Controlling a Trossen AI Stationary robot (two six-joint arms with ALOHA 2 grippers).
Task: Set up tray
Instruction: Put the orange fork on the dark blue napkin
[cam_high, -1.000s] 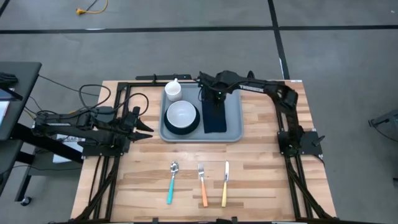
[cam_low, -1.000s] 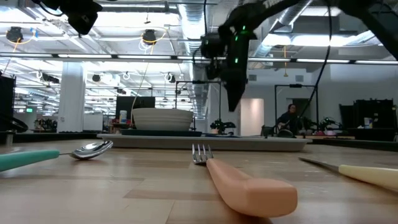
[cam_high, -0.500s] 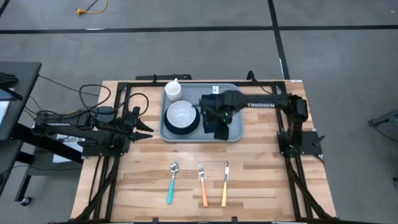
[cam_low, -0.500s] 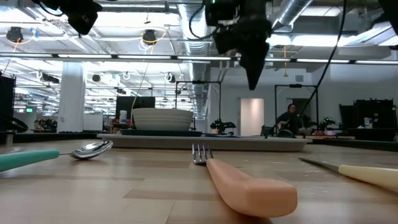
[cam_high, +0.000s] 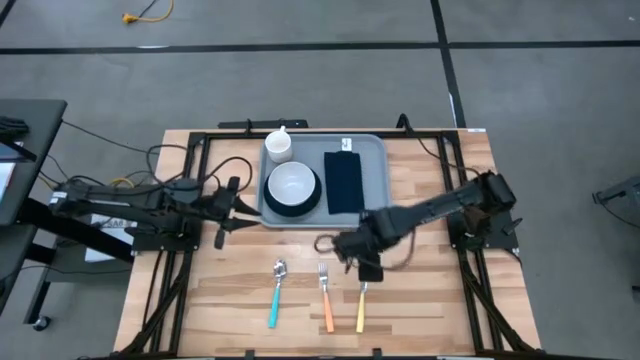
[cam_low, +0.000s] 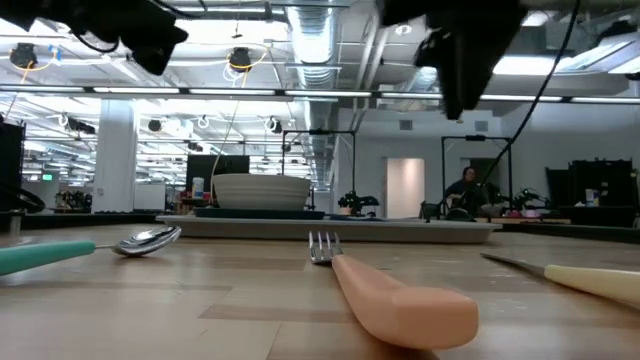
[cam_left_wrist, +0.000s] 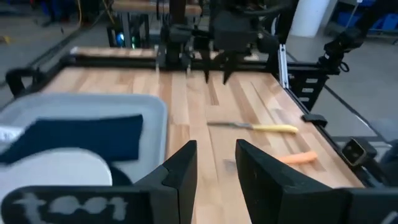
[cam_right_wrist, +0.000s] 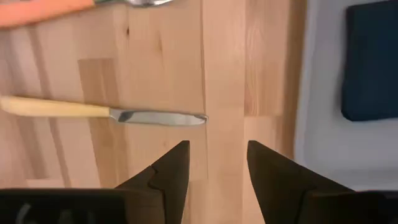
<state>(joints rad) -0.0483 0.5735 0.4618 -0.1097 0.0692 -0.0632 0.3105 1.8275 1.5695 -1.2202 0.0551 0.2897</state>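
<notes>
Tray (cam_high: 375, 215) sits at the table's far middle, already holding bowl (cam_high: 292, 186), cup (cam_high: 278, 146) and napkin (cam_high: 343, 183). Right gripper (cam_high: 362, 262), spread and empty, has left the napkin and now hovers over the knife (cam_high: 362, 300), likely next.

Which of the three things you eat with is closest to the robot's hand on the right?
The knife with the yellow handle. The right gripper hovers right over its blade end, fingers open, while the orange fork and teal spoon lie farther to the left.
</notes>
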